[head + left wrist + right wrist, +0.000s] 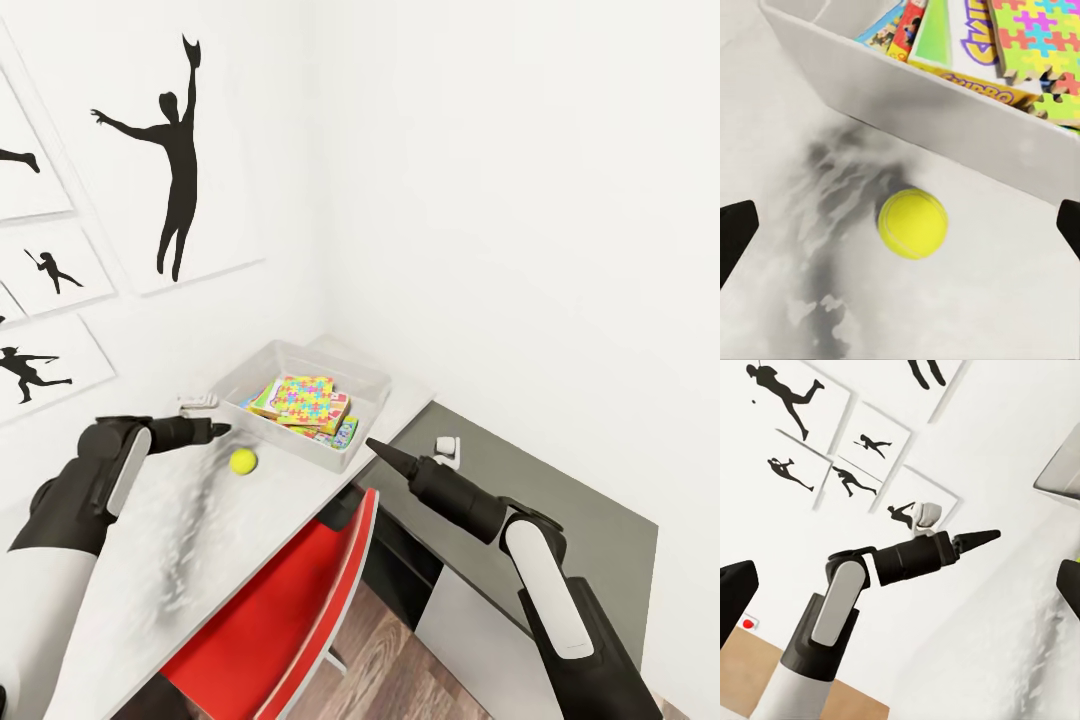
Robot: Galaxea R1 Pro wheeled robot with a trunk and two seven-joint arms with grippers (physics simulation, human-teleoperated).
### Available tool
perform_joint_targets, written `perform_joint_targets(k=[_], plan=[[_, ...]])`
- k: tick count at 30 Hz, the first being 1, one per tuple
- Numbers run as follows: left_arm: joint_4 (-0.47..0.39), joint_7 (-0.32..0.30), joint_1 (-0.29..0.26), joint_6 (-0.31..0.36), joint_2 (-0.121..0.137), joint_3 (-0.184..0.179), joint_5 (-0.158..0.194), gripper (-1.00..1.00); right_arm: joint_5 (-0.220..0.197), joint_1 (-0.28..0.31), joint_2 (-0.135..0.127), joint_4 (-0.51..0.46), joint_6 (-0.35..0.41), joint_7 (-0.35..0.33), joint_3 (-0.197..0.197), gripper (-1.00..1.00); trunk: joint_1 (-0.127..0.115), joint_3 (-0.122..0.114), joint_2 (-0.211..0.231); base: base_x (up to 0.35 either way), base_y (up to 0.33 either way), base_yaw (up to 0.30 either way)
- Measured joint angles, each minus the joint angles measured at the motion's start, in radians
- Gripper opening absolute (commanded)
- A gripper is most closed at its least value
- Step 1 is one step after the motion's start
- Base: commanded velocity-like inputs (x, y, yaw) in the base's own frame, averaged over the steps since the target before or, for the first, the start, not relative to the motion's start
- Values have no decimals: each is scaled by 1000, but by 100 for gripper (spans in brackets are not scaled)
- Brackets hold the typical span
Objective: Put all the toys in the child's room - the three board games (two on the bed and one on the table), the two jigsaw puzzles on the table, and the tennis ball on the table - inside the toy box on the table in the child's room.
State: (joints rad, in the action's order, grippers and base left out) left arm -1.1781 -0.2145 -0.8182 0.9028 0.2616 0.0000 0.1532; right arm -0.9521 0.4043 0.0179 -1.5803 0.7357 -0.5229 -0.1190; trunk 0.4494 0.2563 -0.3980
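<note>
The tennis ball [243, 460] lies on the pale table [225, 530], just in front of the toy box [262, 364]. In the box a jigsaw puzzle [300, 398] rests on top of stacked board games [343, 432]. The left wrist view shows the ball [912, 223] by the box wall [937, 112], with the Skip-Bo box [971, 49] and a puzzle [1042, 37] inside. My left gripper [222, 430] hovers open beside and above the ball, which lies midway between its fingers [735, 232]. My right gripper [376, 449] hangs open and empty off the table's right edge.
A red chair [290, 600] is tucked under the table's near edge. A lower dark grey unit [560, 490] stands to the right. Sports-silhouette pictures [175, 150] hang on the left wall.
</note>
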Motion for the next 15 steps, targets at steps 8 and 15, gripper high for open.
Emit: perform_joint_targets(k=[8,15], plan=[[9,-5,19,-54,1,-3,-37,100,1,0,0,0,-1,1,0,100,0,0,0,0,0,0],[31,-8,30,-87,2,-4,-41,100,1,0,0,1,-1,1,0,100,0,0,0,0,0,0]])
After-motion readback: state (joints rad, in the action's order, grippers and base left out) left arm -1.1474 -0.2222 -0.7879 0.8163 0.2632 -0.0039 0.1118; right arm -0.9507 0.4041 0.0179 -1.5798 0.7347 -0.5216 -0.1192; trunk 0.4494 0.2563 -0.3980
